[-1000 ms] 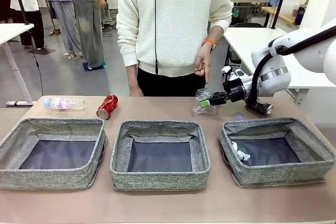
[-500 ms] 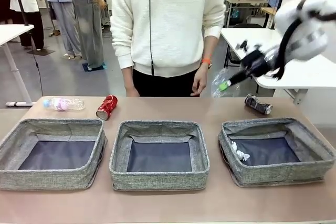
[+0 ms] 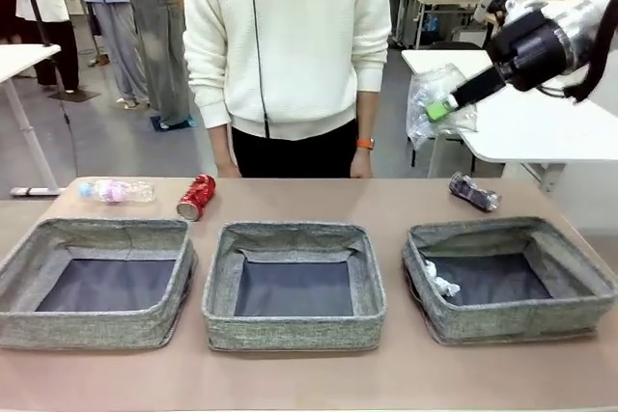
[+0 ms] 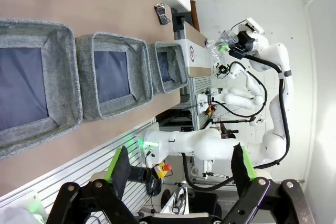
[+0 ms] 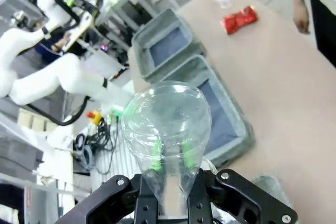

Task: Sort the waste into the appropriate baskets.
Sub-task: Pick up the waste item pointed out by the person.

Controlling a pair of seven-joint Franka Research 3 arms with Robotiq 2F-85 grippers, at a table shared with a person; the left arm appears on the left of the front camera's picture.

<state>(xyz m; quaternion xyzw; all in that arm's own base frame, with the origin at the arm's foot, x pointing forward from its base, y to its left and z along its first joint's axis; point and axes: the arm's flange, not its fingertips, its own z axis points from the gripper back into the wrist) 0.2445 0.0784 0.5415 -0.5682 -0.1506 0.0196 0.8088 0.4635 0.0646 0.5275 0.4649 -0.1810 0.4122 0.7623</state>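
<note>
My right gripper [image 3: 442, 109] is shut on a crumpled clear plastic cup [image 3: 432, 103], held high above the table's far right. In the right wrist view the cup [image 5: 167, 121] flares out from between the green pads [image 5: 155, 162]. Three grey baskets stand in a row: left [image 3: 89, 327], middle [image 3: 290, 329], right [image 3: 512, 321]. A white paper ball [image 3: 443, 283] lies in the right one. A red can [image 3: 196, 196] and a pink-labelled bottle [image 3: 118, 189] lie at the far left. A dark-silver can [image 3: 474, 191] lies behind the right basket. My left gripper [image 4: 179, 164] hangs open off the table's side.
A person in a white sweater [image 3: 285, 36] stands at the far edge, hands hanging by the table. A white table [image 3: 541, 127] stands behind on the right. Bare tabletop [image 3: 309, 378] runs in front of the baskets.
My right gripper has risen with the cup from just above the table to high at the far right. The person has shifted a little to the left.
</note>
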